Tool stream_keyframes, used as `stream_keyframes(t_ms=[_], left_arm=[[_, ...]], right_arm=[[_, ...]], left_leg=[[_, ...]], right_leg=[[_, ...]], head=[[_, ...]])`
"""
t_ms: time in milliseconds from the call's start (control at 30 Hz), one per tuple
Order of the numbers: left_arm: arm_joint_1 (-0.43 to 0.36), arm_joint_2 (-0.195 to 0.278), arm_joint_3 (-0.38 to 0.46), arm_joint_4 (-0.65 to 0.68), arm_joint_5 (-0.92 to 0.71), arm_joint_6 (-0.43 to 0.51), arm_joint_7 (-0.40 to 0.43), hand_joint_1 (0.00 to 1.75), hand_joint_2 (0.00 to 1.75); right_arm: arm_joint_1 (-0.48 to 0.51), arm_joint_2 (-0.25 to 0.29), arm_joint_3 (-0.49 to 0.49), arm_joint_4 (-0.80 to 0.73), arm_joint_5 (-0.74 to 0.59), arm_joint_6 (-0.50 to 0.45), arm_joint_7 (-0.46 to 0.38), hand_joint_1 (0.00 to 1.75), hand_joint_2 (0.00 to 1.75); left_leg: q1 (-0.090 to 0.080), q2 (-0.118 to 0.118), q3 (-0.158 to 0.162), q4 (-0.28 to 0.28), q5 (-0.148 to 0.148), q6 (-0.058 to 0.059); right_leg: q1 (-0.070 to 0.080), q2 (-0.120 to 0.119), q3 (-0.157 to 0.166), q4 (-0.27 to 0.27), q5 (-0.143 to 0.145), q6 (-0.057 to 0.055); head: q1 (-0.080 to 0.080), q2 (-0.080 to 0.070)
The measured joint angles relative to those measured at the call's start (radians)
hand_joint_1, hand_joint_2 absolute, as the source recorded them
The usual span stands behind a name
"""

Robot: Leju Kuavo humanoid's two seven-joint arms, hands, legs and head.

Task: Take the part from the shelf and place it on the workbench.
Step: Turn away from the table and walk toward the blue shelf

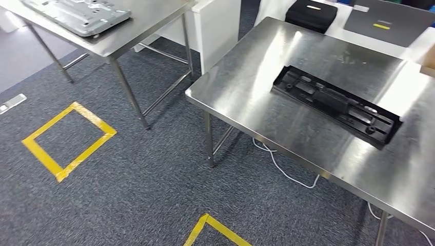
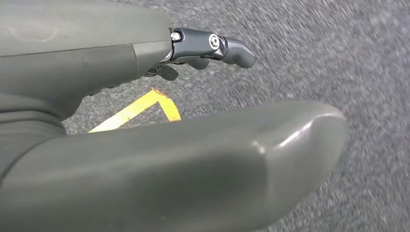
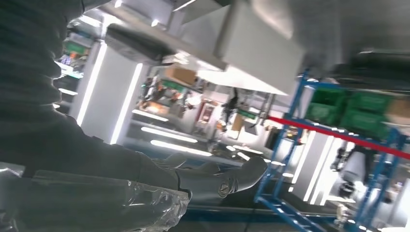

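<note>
Head view, floor: grey carpet (image 1: 128, 195) all over, with a yellow tape square (image 1: 69, 141) stuck on it in front of the tables.
Workbench: steel workbench (image 1: 256, 92) on the right of the view, near corner pointing at the camera.
Second table: another steel table (image 1: 154, 25) at the top left, with a silver metal panel (image 1: 77, 15) lying near its front edge.
Black piece: long black moulded piece (image 1: 336, 105) flat in the middle of the workbench, skewed to its edges.
Shelf: blue-framed shelf (image 3: 282, 154) with green bins, well behind the right hand and blurry.
Plastic: plastic film on the right hand's own back shell.
Right hand: right hand (image 3: 212, 176) has its fingers stretched out straight, holding nothing.
Left hand: left hand (image 2: 183, 164) hangs over the carpet, fingers (image 2: 227, 48) apart from the thumb, holding nothing.
</note>
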Motion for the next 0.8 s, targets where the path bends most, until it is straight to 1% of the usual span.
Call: stream_keyframes(t_ms=[33,67,100,133,167,200,233,267,300,333,367,400,433,467,500,533,567,600,633,667,700,800], left_arm=[[0.000,0.002,0.000,0.000,0.000,0.000,0.000,0.00,0.00],[0.000,0.003,0.000,0.000,-0.001,0.000,0.000,0.00,0.00],[0.000,0.005,0.000,0.000,-0.001,0.000,0.000,0.00,0.00],[-0.001,0.006,-0.001,0.001,-0.001,0.000,0.000,0.00,0.00],[-0.003,0.005,-0.001,0.001,-0.001,0.000,0.000,0.00,0.00],[-0.005,0.005,-0.001,0.001,-0.001,0.000,0.000,0.00,0.00],[-0.007,0.004,-0.002,0.001,-0.001,0.000,0.000,0.00,0.00],[-0.008,0.003,-0.003,0.001,-0.001,0.000,0.000,0.00,0.00],[-0.009,0.003,-0.003,0.001,-0.001,0.000,0.000,0.00,0.00],[-0.008,0.002,-0.004,0.001,-0.001,0.000,0.000,0.00,0.00],[-0.007,0.002,-0.004,0.001,-0.001,0.000,0.000,0.00,0.00],[-0.006,0.001,-0.005,0.001,-0.001,0.000,0.001,0.00,0.00],[-0.006,-0.001,-0.005,0.001,-0.001,0.000,0.001,0.00,0.00],[-0.006,-0.003,-0.006,0.001,-0.001,0.000,0.001,0.00,0.00],[-0.006,-0.004,-0.006,0.001,-0.001,-0.001,0.001,0.00,0.00],[-0.006,-0.002,-0.006,0.001,-0.001,-0.001,0.001,0.00,0.00],[-0.006,0.000,-0.006,0.000,-0.001,-0.001,0.001,0.00,0.00],[-0.007,0.002,-0.006,0.000,-0.001,-0.001,0.001,0.00,0.00],[-0.007,0.003,-0.006,0.000,-0.001,-0.001,0.001,0.00,0.00],[-0.008,0.002,-0.006,0.000,-0.001,0.000,0.001,0.00,0.00],[-0.009,0.003,-0.006,0.000,-0.001,0.000,0.000,0.00,0.00],[-0.010,0.003,-0.006,0.000,-0.001,0.000,0.000,0.00,0.00]], right_arm=[[0.002,0.000,-0.001,-0.001,-0.001,0.000,0.000,0.00,1.75],[0.003,-0.001,-0.003,-0.001,-0.001,0.000,0.000,0.00,1.75],[0.005,0.000,-0.004,-0.002,-0.002,-0.001,0.000,0.00,1.75],[0.008,0.000,-0.005,-0.002,-0.002,-0.001,-0.001,0.00,1.75],[0.012,-0.003,-0.005,-0.003,-0.001,-0.002,-0.001,0.00,1.75],[0.016,-0.008,-0.006,-0.004,-0.001,-0.003,-0.002,0.00,1.75],[0.018,-0.015,-0.008,-0.005,-0.001,-0.004,-0.002,0.00,1.75],[0.015,-0.020,-0.010,-0.006,-0.001,-0.004,-0.002,0.00,1.75],[0.011,-0.020,-0.012,-0.006,-0.002,-0.005,-0.002,0.00,1.75],[0.009,-0.019,-0.014,-0.006,-0.002,-0.006,-0.002,0.00,1.75],[0.010,-0.015,-0.014,-0.006,-0.002,-0.006,-0.002,0.00,1.75],[0.014,-0.012,-0.014,-0.006,-0.002,-0.006,-0.002,0.00,1.75],[0.019,-0.012,-0.014,-0.006,-0.002,-0.006,-0.002,0.00,1.75],[0.022,-0.012,-0.014,-0.006,-0.002,-0.006,-0.002,0.00,1.75],[0.023,-0.012,-0.015,-0.006,-0.002,-0.006,-0.002,0.00,1.75],[0.021,-0.012,-0.015,-0.006,-0.002,-0.006,-0.002,0.00,1.75],[0.020,-0.011,-0.015,-0.006,-0.002,-0.006,-0.002,0.00,1.75],[0.021,-0.009,-0.015,-0.007,-0.002,-0.006,-0.002,0.00,1.75],[0.023,-0.007,-0.015,-0.007,-0.002,-0.006,-0.002,0.00,1.75],[0.027,-0.007,-0.015,-0.008,-0.002,-0.006,-0.002,0.00,1.75],[0.029,-0.007,-0.015,-0.008,-0.002,-0.006,-0.002,0.00,1.75],[0.031,-0.006,-0.015,-0.008,-0.002,-0.006,-0.002,0.00,1.75]], left_leg=[[-0.002,-0.020,0.038,-0.069,0.028,0.013],[-0.005,-0.037,0.065,-0.122,0.048,0.026],[-0.007,-0.046,0.079,-0.149,0.056,0.034],[-0.009,-0.042,0.082,-0.154,0.055,0.037],[-0.011,-0.033,0.085,-0.163,0.060,0.041],[-0.010,-0.022,0.091,-0.177,0.067,0.040],[-0.009,-0.011,0.098,-0.194,0.076,0.040],[-0.007,0.000,0.102,-0.210,0.085,0.039],[-0.005,0.012,0.104,-0.220,0.092,0.036],[-0.005,0.025,0.103,-0.223,0.094,0.037],[-0.004,0.039,0.099,-0.222,0.095,0.036],[-0.002,0.052,0.096,-0.221,0.095,0.035],[-0.001,0.066,0.093,-0.220,0.095,0.032],[0.003,0.078,0.090,-0.216,0.093,0.027],[0.005,0.091,0.086,-0.207,0.089,0.019],[0.006,0.104,0.083,-0.198,0.083,0.009],[0.005,0.116,0.080,-0.187,0.076,-0.001],[0.002,0.127,0.079,-0.178,0.069,-0.010],[0.000,0.137,0.079,-0.174,0.063,-0.016],[0.000,0.145,0.080,-0.170,0.060,-0.020],[0.001,0.151,0.081,-0.169,0.058,-0.021],[0.003,0.157,0.080,-0.167,0.056,-0.024]], right_leg=[[0.002,0.013,0.000,-0.001,0.002,0.002],[0.003,0.025,-0.001,-0.002,0.005,0.003],[0.003,0.037,-0.002,-0.003,0.008,0.007],[0.001,0.047,-0.003,-0.006,0.011,0.012],[0.002,0.057,-0.005,-0.010,0.015,0.018],[0.003,0.052,-0.008,-0.010,0.016,0.021],[0.005,0.030,-0.017,-0.001,0.011,0.023],[0.008,0.001,-0.034,0.027,-0.005,0.023],[0.007,-0.032,-0.059,0.076,-0.030,0.021],[0.005,-0.051,-0.090,0.139,-0.059,0.021],[0.001,-0.058,-0.119,0.203,-0.083,0.024],[-0.005,-0.062,-0.137,0.245,-0.095,0.031],[-0.013,-0.067,-0.136,0.251,-0.093,0.043],[-0.021,-0.077,-0.112,0.211,-0.076,0.060],[-0.029,-0.097,-0.071,0.139,-0.053,0.077],[-0.031,-0.120,-0.032,0.074,-0.034,0.089],[-0.031,-0.135,-0.003,0.023,-0.020,0.091],[-0.030,-0.141,0.009,0.001,-0.015,0.084],[-0.028,-0.133,0.008,0.005,-0.015,0.072],[-0.031,-0.120,0.006,0.006,-0.014,0.062],[-0.033,-0.112,0.004,0.009,-0.015,0.057],[-0.035,-0.103,0.001,0.013,-0.015,0.055]], head=[[0.002,0.000],[0.003,0.000],[0.003,0.000],[0.004,0.000],[0.003,0.000],[0.003,0.000],[0.004,0.000],[0.006,0.000],[0.009,0.000],[0.010,0.000],[0.012,0.000],[0.013,0.000],[0.013,0.000],[0.014,0.000],[0.014,0.000],[0.016,0.000],[0.017,0.000],[0.015,0.000],[0.014,0.000],[0.011,0.000],[0.009,0.000],[0.009,0.000]])
